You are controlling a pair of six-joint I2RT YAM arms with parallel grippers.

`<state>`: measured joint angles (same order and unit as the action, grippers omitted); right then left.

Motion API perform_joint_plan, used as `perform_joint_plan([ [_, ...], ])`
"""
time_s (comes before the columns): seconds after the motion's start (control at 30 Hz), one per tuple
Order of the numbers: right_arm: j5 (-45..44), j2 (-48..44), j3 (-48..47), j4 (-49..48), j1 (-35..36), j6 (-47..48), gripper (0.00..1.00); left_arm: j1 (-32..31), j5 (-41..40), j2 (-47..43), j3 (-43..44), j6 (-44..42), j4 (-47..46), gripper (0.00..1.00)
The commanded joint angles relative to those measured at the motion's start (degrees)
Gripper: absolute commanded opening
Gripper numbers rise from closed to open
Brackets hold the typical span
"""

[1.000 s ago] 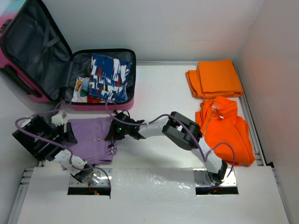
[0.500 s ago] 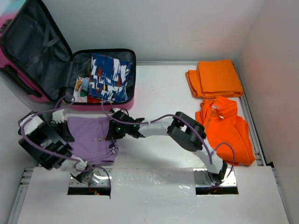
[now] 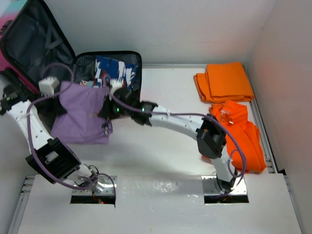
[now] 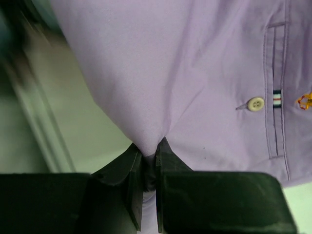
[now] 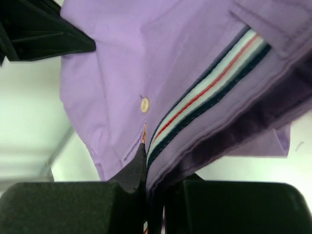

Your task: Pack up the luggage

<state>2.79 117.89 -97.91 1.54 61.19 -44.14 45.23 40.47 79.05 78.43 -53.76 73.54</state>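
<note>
My left gripper (image 4: 148, 152) is pinched tight on the left edge of the purple shorts (image 3: 80, 114). My right gripper (image 5: 146, 165) clamps their striped waistband. The luggage (image 3: 29, 41) lies open at far left, with patterned clothing (image 3: 114, 70) inside and the shorts over its near rim.

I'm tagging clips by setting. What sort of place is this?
Probably a robotics lab bench, not a home: bare white walls box in a white table, left arm and right arm are mounted at its edge, with luggage staged.
</note>
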Motion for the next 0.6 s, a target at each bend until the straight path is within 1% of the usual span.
perform_joint_plan([
  [0.0, 0.1, 4.5, -12.6, 2.8, -6.2, 3.4, 0.00, -7.0, 3.8, 2.0, 10.5, 20.0, -17.5, 0.00],
  [0.03, 0.1, 6.3, -16.1, 3.6, -7.6, 3.4, 0.00, -8.2, 2.3, 3.2, 12.2, 23.6, -20.8, 0.00],
  [0.07, -0.1, 8.1, -22.8, 4.8, -10.2, 3.5, 0.00, -11.2, 0.5, 4.5, 15.9, 26.8, -23.7, 0.00],
  [0.1, -1.0, 10.0, -26.0, 5.3, -11.4, 3.7, 0.00, -13.0, -2.5, 6.5, 18.4, 30.7, -26.7, 0.00],
  [0.13, -1.9, 13.0, -28.8, 5.4, -12.5, 4.1, 0.00, -14.3, -3.5, 10.5, 20.7, 32.0, -27.4, 0.00],
  [0.17, -2.5, 14.0, -31.3, 4.3, -14.8, 4.6, 0.00, -17.1, -4.5, 12.6, 25.2, 33.4, -28.1, 0.00],
  [0.2, -3.8, 14.6, -30.9, 2.3, -15.8, 4.6, 0.00, -18.5, -6.1, 16.6, 27.4, 36.2, -29.7, 0.00],
  [0.23, -4.9, 15.0, -29.7, -3.3, -17.0, 4.2, 0.00, -19.6, -6.5, 18.5, 28.9, 37.6, -30.8, 0.00],
  [0.27, -5.9, 15.3, -27.4, -6.4, -19.2, 2.7, 0.00, -21.8, -7.8, 20.2, 31.6, 39.0, -32.0, 0.00],
  [0.3, -6.6, 16.0, -27.3, -9.1, -20.2, 2.1, 0.00, -23.0, -9.9, 21.8, 32.6, 41.1, -34.6, 0.00],
  [0.33, -7.6, 18.9, -28.4, -11.2, -21.9, 1.9, 0.00, -23.9, -10.5, 24.7, 33.4, 41.8, -35.9, 0.00],
  [0.37, -8.2, 21.0, -33.2, -10.9, -22.6, 1.3, 0.00, -25.7, -11.7, 26.0, 34.6, 43.5, -39.1, 0.00],
  [0.43, -9.1, 26.5, -37.8, -11.3, -24.3, -0.1, 0.00, -27.0, -12.3, 29.6, 35.3, 45.0, -41.8, 0.00],
  [0.47, -9.5, 27.6, -39.3, -11.5, -24.8, -1.5, 0.00, -28.1, -12.6, 30.9, 36.3, 45.9, -43.1, 0.00],
  [0.5, -9.8, 28.2, -38.9, -11.8, -25.1, -2.4, 0.00, -28.4, -14.0, 33.6, 37.0, 46.2, -43.5, 0.00],
  [0.57, -10.4, 28.5, -36.4, -12.7, -25.9, -3.5, 0.00, -28.5, -16.6, 35.9, 38.4, 46.6, -43.9, 0.00],
])
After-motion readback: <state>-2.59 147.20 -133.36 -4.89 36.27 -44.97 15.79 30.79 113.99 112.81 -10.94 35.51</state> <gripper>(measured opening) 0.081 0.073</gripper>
